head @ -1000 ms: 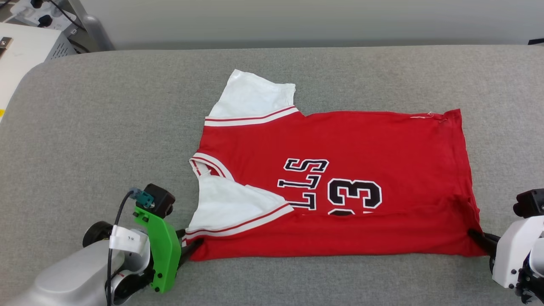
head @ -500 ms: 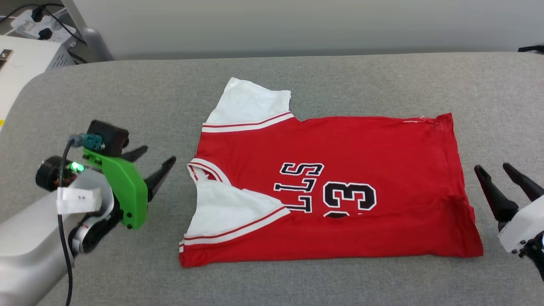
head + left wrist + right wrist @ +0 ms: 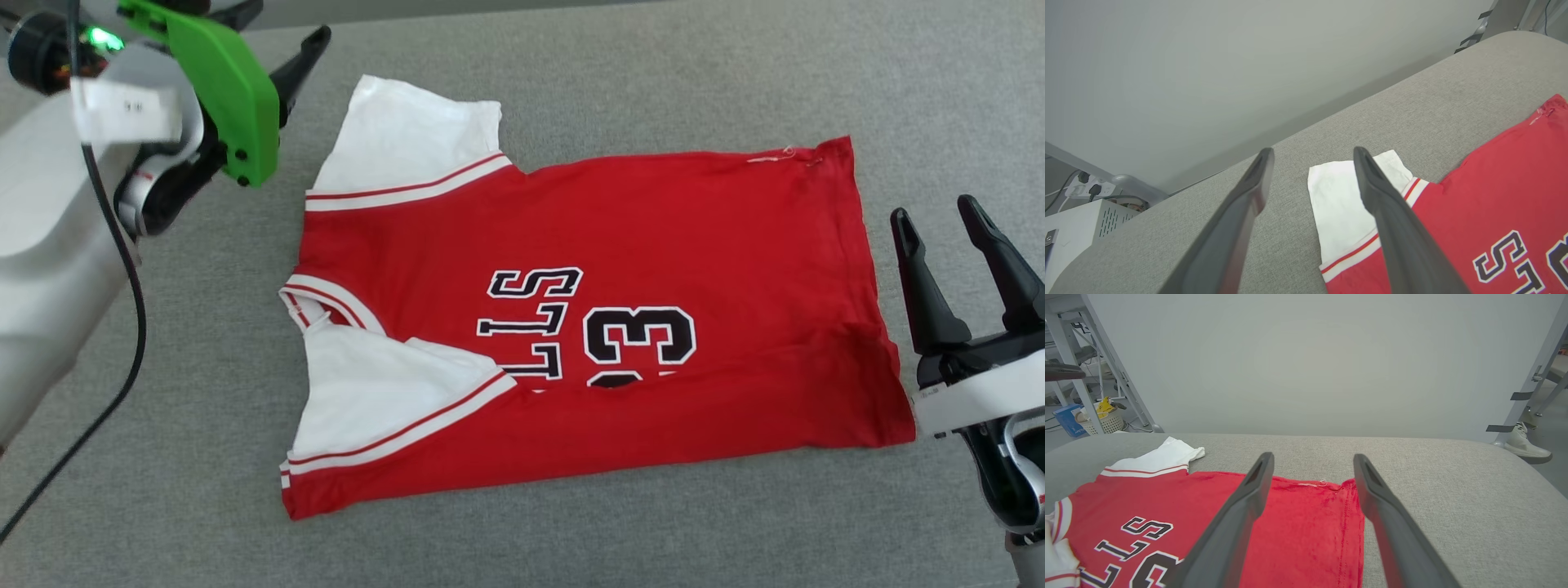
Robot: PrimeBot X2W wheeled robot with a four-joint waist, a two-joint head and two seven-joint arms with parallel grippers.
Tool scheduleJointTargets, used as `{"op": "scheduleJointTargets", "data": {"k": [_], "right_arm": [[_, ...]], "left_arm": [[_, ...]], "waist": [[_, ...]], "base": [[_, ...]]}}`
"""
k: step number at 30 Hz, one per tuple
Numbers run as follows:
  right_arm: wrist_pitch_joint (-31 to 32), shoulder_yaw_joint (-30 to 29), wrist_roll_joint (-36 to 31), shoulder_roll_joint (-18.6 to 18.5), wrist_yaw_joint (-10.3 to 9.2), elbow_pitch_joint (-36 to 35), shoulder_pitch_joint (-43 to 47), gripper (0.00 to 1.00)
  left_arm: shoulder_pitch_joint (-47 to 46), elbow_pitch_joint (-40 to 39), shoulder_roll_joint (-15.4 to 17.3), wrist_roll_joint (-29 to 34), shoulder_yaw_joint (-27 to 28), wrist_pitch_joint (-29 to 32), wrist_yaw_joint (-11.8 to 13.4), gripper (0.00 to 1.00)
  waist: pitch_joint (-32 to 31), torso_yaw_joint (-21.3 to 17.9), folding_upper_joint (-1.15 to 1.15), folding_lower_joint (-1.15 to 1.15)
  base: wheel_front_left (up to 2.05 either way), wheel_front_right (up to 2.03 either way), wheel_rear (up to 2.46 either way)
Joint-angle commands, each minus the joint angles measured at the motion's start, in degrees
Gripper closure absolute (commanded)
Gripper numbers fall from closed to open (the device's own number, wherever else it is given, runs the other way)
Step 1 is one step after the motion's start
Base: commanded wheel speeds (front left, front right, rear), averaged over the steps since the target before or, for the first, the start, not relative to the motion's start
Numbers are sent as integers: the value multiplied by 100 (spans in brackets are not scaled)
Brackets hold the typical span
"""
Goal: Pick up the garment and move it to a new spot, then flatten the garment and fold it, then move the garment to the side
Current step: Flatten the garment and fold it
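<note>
The garment [image 3: 653, 237], a red jersey with white sleeves and black lettering, lies flat on the grey table [image 3: 571, 73], its near strip folded over the front and covering part of the number. My left gripper [image 3: 277, 24] hovers open just left of the far white sleeve [image 3: 408, 139]. The left wrist view shows its open fingers [image 3: 1312, 152] above that sleeve's [image 3: 1339, 196] edge. My right gripper [image 3: 933, 211] stands open off the garment's hem side, holding nothing. In the right wrist view its fingers [image 3: 1313, 457] frame the hem corner of the garment [image 3: 1306, 522].
A white box [image 3: 1069, 228] and a power strip [image 3: 1086, 188] sit beyond the table's left end. Metal frame legs [image 3: 1106, 371], a basket [image 3: 1106, 420] and a shoe [image 3: 1523, 445] stand on the floor behind the table. Bare grey table surrounds the garment.
Both grippers let go of the garment's near corners, opened and lifted away. The left one moved up beside the far sleeve. The head camera tilted, shifting the picture.
</note>
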Motion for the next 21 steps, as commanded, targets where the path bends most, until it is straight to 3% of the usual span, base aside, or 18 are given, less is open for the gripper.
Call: {"op": "scheduleJointTargets", "data": {"k": [1,7,12,21], "right_arm": [[6,27,-77,40,-5,-85,-139,0],[67,190,-134,108,-5,-233,-352,0],[16,320,-137,111,-5,-245,-534,0],[-146,610,-95,136,-5,-144,-895,0]], "left_arm": [[-288,165,-90,29,-73,278,-116,0],[-1133,701,-303,-234,-326,1612,-301,0],[-1631,933,-296,-455,-597,2683,-325,0],[-1815,1222,-205,-659,-930,3284,-328,0]], "waist": [[490,-311,0,0],[1031,-533,0,0],[1400,-672,0,0],[1807,-908,0,0]], "base": [[0,0,0],[0,0,0],[0,0,0],[0,0,0]]}}
